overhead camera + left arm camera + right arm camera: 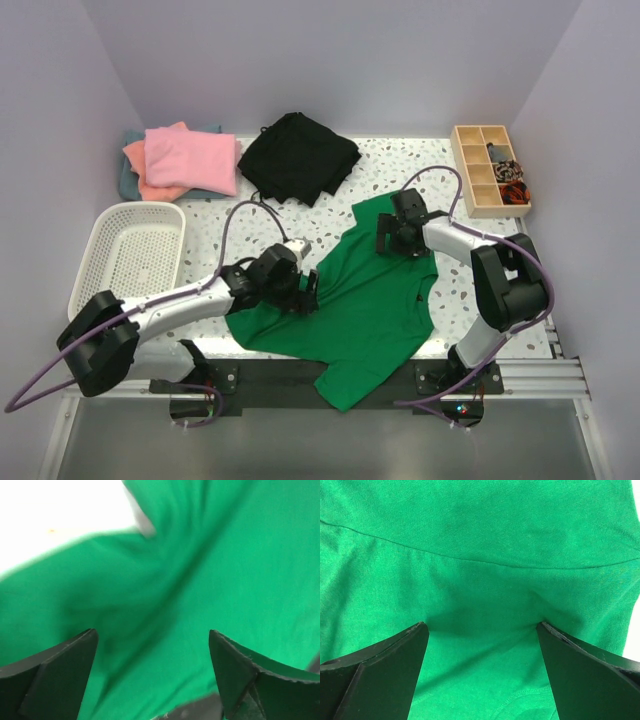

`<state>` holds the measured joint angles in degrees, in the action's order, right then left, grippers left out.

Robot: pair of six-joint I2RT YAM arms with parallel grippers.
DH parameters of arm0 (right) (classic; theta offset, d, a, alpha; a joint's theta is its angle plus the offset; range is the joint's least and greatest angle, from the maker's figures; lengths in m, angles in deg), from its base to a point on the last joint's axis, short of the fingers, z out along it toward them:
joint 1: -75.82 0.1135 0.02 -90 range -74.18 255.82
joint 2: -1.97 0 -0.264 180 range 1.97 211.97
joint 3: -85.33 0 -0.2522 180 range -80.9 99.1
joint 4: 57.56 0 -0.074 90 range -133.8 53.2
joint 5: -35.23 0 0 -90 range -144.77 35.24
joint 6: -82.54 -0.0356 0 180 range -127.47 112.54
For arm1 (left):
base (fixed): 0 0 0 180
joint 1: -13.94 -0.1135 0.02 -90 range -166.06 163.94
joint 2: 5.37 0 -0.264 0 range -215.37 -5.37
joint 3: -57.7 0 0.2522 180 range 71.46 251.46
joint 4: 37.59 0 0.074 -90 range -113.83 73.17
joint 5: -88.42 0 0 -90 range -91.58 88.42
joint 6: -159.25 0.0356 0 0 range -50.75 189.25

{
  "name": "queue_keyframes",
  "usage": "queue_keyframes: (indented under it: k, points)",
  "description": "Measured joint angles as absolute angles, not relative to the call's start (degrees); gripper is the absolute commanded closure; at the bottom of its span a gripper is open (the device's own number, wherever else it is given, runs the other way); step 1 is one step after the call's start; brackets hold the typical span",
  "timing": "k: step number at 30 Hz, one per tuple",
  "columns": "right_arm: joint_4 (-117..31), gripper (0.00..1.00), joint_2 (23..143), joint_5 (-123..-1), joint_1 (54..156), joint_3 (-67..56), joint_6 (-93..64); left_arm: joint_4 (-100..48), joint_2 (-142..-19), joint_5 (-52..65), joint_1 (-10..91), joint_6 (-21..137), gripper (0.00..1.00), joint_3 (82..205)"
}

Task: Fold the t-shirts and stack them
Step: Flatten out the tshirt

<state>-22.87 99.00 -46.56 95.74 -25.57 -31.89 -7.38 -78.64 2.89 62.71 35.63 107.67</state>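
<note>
Green cloth, soft and light, makes up the bright green short-sleeved t-shirt point(370, 300). It is judged likely to sag, wrinkle and slide over the speckled white counter point(400, 165) rather than hold any shape. The shirt is spread, rumpled, across the middle of the counter between the two arms, with one part draped over the near edge. A hold is best taken at a hem, a sleeve seam or a shoulder, where doubled fabric can be pinched into a ridge; a flat single layer is likely to slip out. The long axis is laid on a diagonal, from the right end below the right gripper point(392, 238) across to the hem by the left gripper. The right end carries the collar. The right gripper is spread wide just above the cloth, with a seam lying across beyond its fingers and nothing pinched. The left gripper point(303, 290) is likewise spread over the shirt's left part, with cloth beneath and nothing seen to be held.
</note>
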Motion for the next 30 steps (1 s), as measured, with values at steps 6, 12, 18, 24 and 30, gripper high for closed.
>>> queue_keyframes:
  k: [6,12,18,24,30]
  points:
    - [-23.0,0.05,99.0,-46.7,95.7,-25.6,-31.3,-6.1,-77.8,-9.1,57.1,34.8,0.0,113.1]
    - [-23.3,0.05,99.0,-46.8,95.7,-25.6,-30.6,-5.4,-81.2,-14.2,49.6,35.4,0.0,113.3]
    - [-23.7,0.05,99.1,-46.8,95.7,-25.6,-30.1,-4.4,-84.7,-14.0,49.3,36.9,0.0,113.3]
    - [-23.9,0.05,99.2,-46.8,95.7,-25.6,-29.5,-4.0,-84.8,-10.1,49.3,39.0,0.28,113.2]
    - [-24.2,0.06,99.4,-46.8,95.7,-25.6,-29.3,-3.8,-85.3,-1.4,49.3,41.5,0.75,112.0]
